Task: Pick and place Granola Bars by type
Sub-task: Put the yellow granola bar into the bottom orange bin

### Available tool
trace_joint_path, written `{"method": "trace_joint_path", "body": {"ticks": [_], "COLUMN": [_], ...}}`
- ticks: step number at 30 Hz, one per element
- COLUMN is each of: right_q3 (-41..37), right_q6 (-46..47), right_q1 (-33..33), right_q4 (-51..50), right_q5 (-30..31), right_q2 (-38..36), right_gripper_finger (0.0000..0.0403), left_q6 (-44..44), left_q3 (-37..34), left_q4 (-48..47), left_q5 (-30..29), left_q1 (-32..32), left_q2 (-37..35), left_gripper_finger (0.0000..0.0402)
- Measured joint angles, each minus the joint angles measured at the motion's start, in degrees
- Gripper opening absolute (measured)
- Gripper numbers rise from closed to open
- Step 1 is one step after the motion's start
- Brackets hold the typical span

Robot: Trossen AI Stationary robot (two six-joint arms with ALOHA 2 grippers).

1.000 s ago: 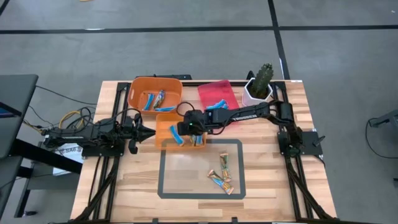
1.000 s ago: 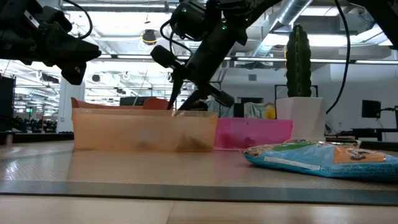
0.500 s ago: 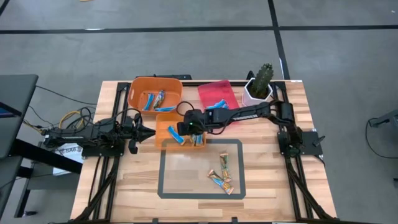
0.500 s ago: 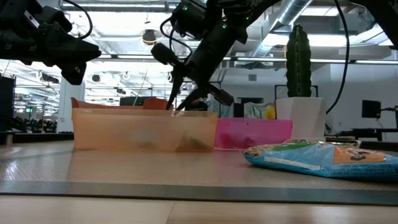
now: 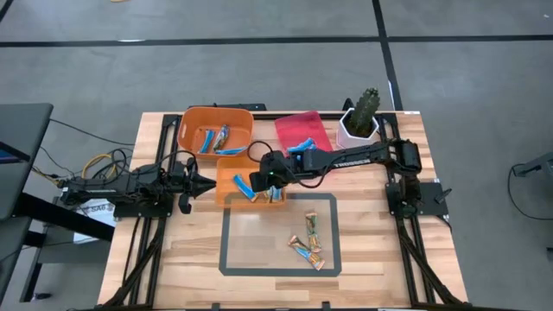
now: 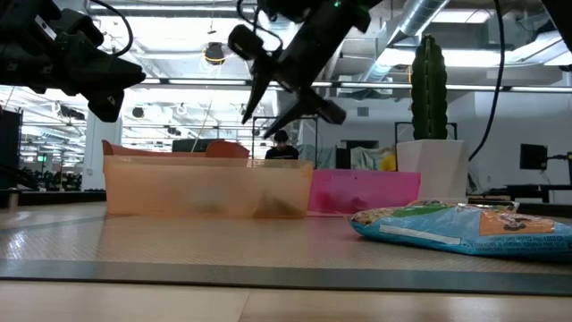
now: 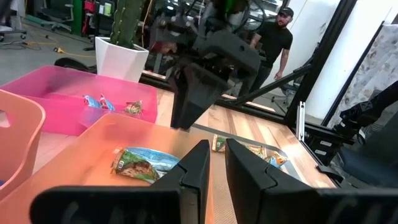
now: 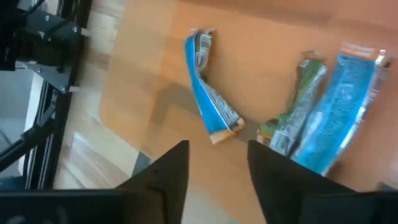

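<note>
Granola bars lie in four places: two blue and one green in the small orange bin, some in the large orange bin, some in the pink bin, and two on the table inside the grey border. My right gripper hangs open above the small orange bin, clear of its rim in the low view, and holds nothing. In its wrist view a blue bar lies flat below it. My left gripper waits shut, just left of that bin.
A potted cactus stands at the far right corner, beside the right arm. A person stands beyond the table. Bare mat shows inside the grey border, left of the loose bars.
My right gripper has risen straight up out of the small orange bin, from rim height to well above it, opening. The bars in the bin have not moved.
</note>
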State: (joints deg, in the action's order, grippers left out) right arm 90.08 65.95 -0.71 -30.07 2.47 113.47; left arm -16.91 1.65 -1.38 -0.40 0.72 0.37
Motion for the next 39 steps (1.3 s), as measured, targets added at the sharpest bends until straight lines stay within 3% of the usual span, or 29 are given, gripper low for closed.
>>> {"method": "trace_joint_path", "body": {"ticks": [10,25,39], "right_q3": [-0.04,-0.06,-11.86], "right_q6": [1.25,11.35,23.13], "right_q1": [3.39,10.66,18.39], "right_q4": [-13.92,-34.82,-24.20], "right_q5": [4.28,4.27,-5.52], "right_q2": [-4.64,-6.83,-6.76], "right_gripper_finger": [0.0242,0.0249,0.0249], "left_q6": [0.00,0.00,0.00], "left_q3": [-0.01,0.00,-0.01], "left_q4": [0.00,0.00,-0.01], "left_q5": [0.00,0.01,0.00], "left_q1": [0.00,-0.01,0.01], "left_q2": [-0.01,-0.01,0.00], "left_gripper_finger": [0.0044,0.0044,0.0044]}}
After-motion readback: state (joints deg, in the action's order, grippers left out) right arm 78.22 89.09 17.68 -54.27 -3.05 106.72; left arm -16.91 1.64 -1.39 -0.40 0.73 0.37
